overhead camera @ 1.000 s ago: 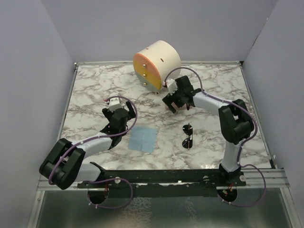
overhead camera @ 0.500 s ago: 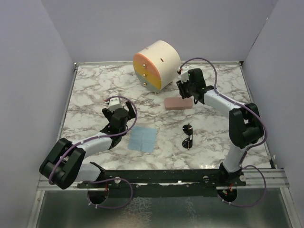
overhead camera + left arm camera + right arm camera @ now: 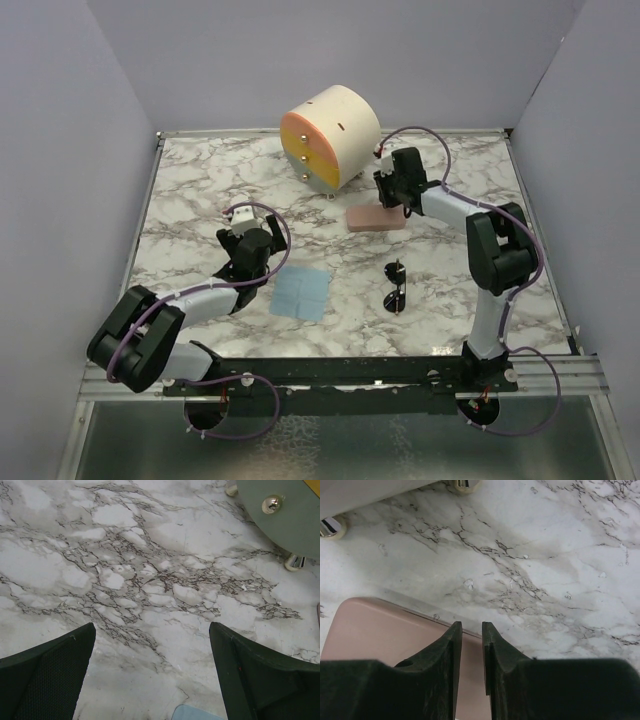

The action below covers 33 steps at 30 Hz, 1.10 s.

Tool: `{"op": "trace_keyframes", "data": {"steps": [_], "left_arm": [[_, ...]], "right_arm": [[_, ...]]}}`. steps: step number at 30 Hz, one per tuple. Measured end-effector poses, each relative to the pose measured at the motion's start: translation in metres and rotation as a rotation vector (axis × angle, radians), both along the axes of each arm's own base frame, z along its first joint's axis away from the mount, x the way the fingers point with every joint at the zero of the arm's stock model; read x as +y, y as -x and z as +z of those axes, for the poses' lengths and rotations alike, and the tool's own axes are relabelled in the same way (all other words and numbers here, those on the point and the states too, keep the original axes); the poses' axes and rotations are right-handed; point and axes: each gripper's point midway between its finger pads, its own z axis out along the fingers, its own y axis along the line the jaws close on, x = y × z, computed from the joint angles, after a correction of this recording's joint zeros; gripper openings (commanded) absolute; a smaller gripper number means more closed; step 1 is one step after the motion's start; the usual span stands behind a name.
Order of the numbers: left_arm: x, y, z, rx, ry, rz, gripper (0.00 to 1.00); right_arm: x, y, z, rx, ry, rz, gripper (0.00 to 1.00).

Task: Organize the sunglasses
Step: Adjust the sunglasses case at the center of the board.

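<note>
White marble with grey veins covers the table [image 3: 200,190], closed in by plain lilac walls. On its right half lie the sunglasses [image 3: 396,288], round black lenses in a thin black frame, one lens toward the back and one toward the front edge. Nothing touches them. The light blue cloth [image 3: 301,291] lies flat to their left, apart from them, and the pink glasses case [image 3: 377,217] lies farther back, also apart.

Above the far right end of that case hangs the right gripper [image 3: 385,192]. In the right wrist view, its jaws are drawn almost together, a thin slit between them and nothing in it, with the case's long edge just below the fingertips.

Behind the case stands a round cream drawer cabinet [image 3: 328,135] with orange, yellow and grey-green fronts and metal knobs.

On the left half of the table, just behind the cloth, the left gripper [image 3: 247,218] is near the marble, its jaws wide apart and empty; its wrist view shows bare marble between the fingers [image 3: 50,675] and a corner of the cloth [image 3: 192,713] at the bottom edge.
</note>
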Motion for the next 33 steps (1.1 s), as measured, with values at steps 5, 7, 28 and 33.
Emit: {"op": "trace_keyframes", "data": {"steps": [5,7,28,33], "left_arm": [[0.0,0.0,-0.005,0.013,-0.008,0.0,0.99],[0.0,0.0,-0.006,0.016,-0.01,0.0,0.99],[0.0,0.0,-0.007,0.018,-0.011,-0.001,0.99],[0.0,0.0,-0.007,0.017,-0.01,-0.001,0.99]], "right_arm": [[-0.005,-0.005,-0.008,0.008,0.0,-0.02,0.18],[-0.007,-0.009,-0.011,0.013,0.004,-0.028,0.18],[-0.017,0.028,-0.006,0.075,-0.02,-0.062,0.07],[-0.015,0.045,0.006,0.079,-0.05,-0.058,0.07]]}}
